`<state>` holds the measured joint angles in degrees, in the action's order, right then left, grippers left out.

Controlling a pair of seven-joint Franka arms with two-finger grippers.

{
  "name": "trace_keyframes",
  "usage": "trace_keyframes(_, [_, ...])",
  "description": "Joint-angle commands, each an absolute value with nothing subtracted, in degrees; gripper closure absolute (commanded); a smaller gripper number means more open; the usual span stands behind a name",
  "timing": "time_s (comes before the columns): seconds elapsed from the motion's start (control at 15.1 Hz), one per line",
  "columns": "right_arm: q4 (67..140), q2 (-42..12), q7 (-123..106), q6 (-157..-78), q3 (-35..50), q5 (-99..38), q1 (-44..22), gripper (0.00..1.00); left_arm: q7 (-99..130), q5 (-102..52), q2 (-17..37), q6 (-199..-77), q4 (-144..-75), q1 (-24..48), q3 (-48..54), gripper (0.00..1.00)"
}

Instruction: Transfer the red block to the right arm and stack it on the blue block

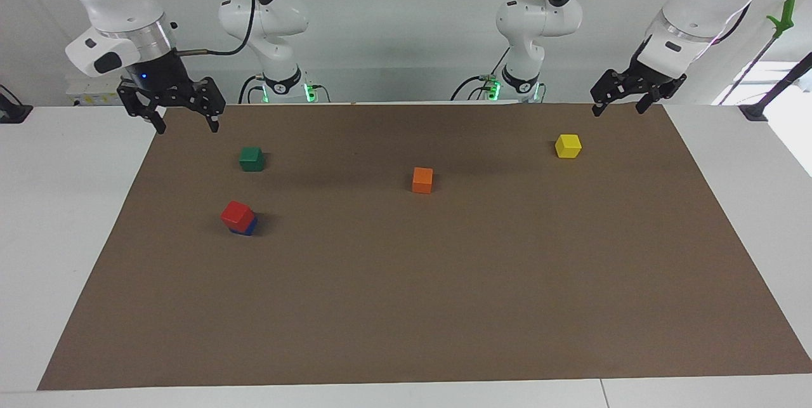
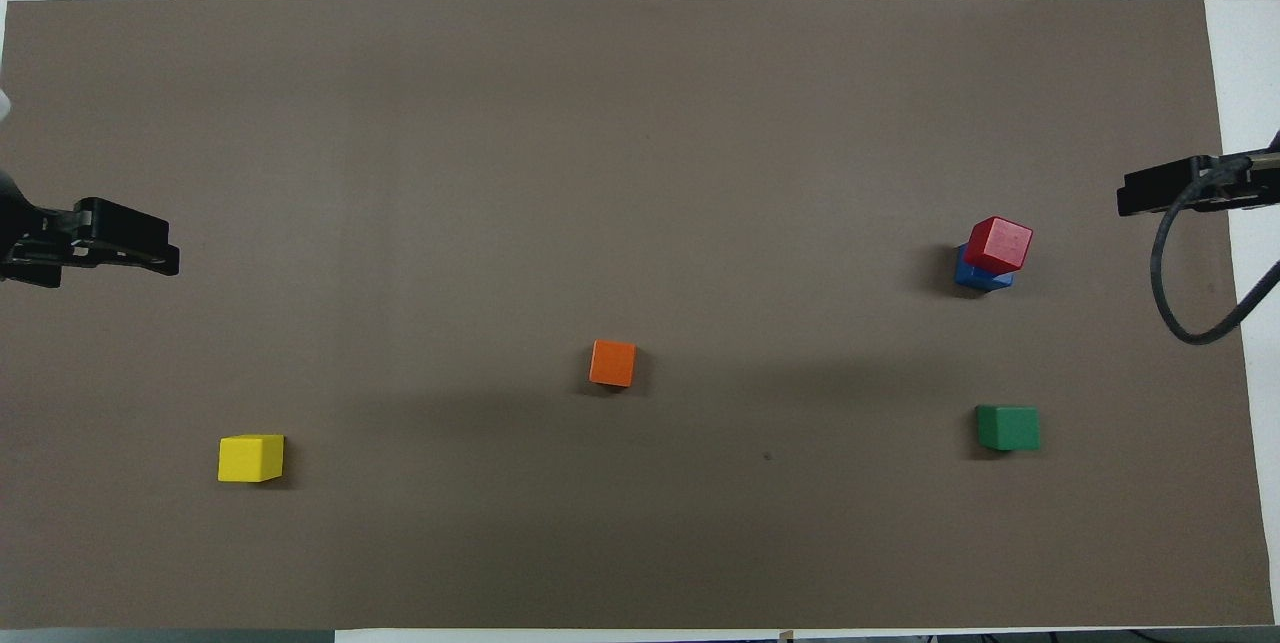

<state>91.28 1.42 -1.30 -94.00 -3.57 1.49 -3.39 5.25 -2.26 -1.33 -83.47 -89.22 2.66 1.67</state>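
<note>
- red block (image 1: 237, 214) sits on top of the blue block (image 1: 248, 228), twisted a bit against it, so only a sliver of blue shows under it; same stack in the overhead view, red block (image 2: 1001, 244) on blue block (image 2: 975, 273).
- right gripper (image 1: 184, 120) is up in the air over the edge of the brown mat (image 1: 406, 306) at the right arm's end of the table; jaws apart, nothing between them.
- the stack stands on the mat well apart from the right gripper's jaws, out toward the table's middle from them; no contact.
- green block (image 1: 251, 158) lies off to the side of the stack, well apart from the right gripper's jaws.
- right gripper (image 2: 1160, 191) shows in the overhead view only as a black tip at the mat's edge, with a loose black cable (image 2: 1190, 293) looping off it.
- left gripper (image 1: 626, 102) hangs over the mat's edge at the left arm's end; jaws apart, empty; this arm waits.
- yellow block (image 1: 568, 145) lies well apart from the left gripper's jaws, not touching.
- orange block (image 1: 422, 179) sits about midway between the two grippers, well apart from both sets of jaws.
</note>
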Motion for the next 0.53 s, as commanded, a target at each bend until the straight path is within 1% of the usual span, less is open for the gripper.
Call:
trace_keyframes(0.0, [92.7,2.6,-0.3,-94.6,-3.6,1.9,-3.1,0.0,4.6,-3.1,-2.3,-83.3,-90.1,2.2,1.6,0.0])
trace_keyframes(0.46, [92.6,2.5,2.0,-94.5,-3.5,0.4,-2.9,0.0,4.7,-3.1,-2.6,-83.2,-90.1,2.2,1.5,0.0])
